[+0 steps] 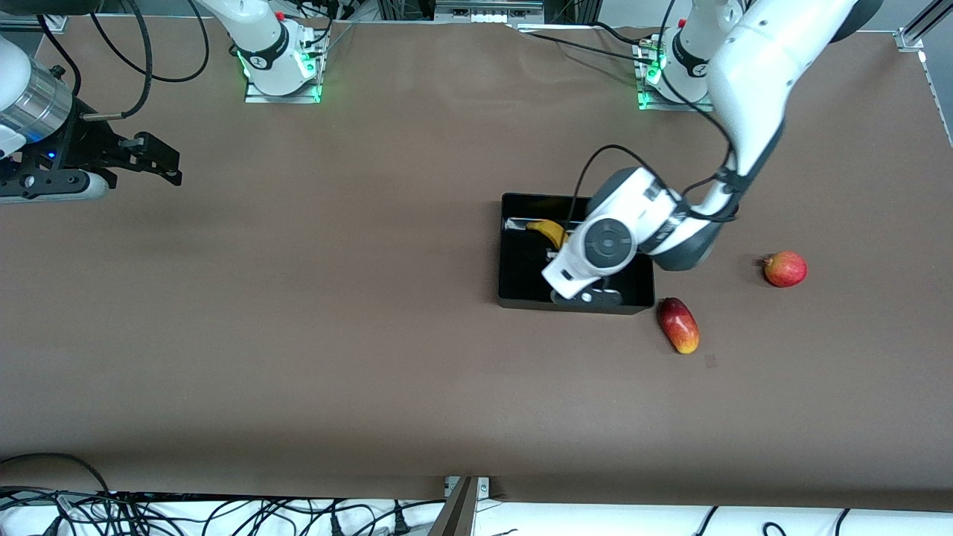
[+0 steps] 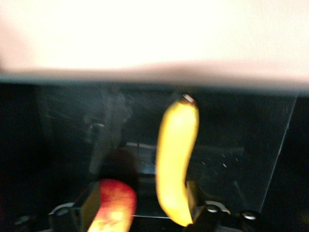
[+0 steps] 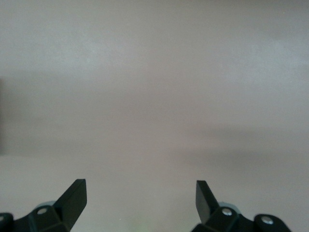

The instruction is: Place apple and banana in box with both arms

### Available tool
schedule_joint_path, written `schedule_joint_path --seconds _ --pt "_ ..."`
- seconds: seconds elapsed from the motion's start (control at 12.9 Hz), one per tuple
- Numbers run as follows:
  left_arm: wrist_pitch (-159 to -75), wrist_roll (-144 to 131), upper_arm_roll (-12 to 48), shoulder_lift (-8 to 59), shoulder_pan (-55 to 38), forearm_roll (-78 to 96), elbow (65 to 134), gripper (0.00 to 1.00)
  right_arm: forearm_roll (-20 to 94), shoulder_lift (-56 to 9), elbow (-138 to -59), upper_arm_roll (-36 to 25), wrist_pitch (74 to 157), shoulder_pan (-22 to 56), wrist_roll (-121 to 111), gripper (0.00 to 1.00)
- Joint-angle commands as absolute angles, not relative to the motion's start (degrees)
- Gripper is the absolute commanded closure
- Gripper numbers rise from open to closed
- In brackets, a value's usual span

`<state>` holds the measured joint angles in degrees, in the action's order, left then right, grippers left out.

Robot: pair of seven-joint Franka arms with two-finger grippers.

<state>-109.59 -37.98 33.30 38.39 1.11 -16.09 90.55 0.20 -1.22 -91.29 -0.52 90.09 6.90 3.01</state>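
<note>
Black box [image 1: 514, 253] holds the banana [image 2: 176, 159] and apple [image 2: 113, 205]; left gripper [image 2: 140, 208], jaws parted, is above it; right gripper [image 3: 140, 198] waits, jaws wide, empty

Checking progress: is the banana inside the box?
Yes, the banana lies on the floor of the black box.

One banana [image 1: 549, 231], one box [image 1: 514, 253], three red fruits [image 1: 785, 269].

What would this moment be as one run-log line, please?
left end effector: open, above box | apple, banana: in box, below its fingers | right end effector: open, waiting over table
</note>
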Motion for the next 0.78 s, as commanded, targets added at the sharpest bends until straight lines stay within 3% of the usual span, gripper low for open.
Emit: schedule_joint_path --seconds 0.0,0.47,0.54,0.7 --pt "-105.0 -35.9 34.1 28.3 7.5 -16.5 91.8 0.0 -0.2 -1.6 -90.3 0.3 89.9 6.1 3.3 0.0" --pt "-86.7 -6.1 33.6 22.9 21.4 -15.7 80.3 0.0 -0.2 -1.6 -90.3 0.3 89.9 6.1 3.3 0.0" --pt "-86.6 -1.0 31.5 19.8 21.4 -13.8 80.9 0.0 -0.2 -1.6 -90.3 0.3 89.9 6.1 3.3 0.0" --pt "-86.6 3.5 20.4 13.8 16.5 -6.5 82.4 0.0 -0.2 -1.6 -90.3 0.3 89.9 6.1 3.3 0.0"
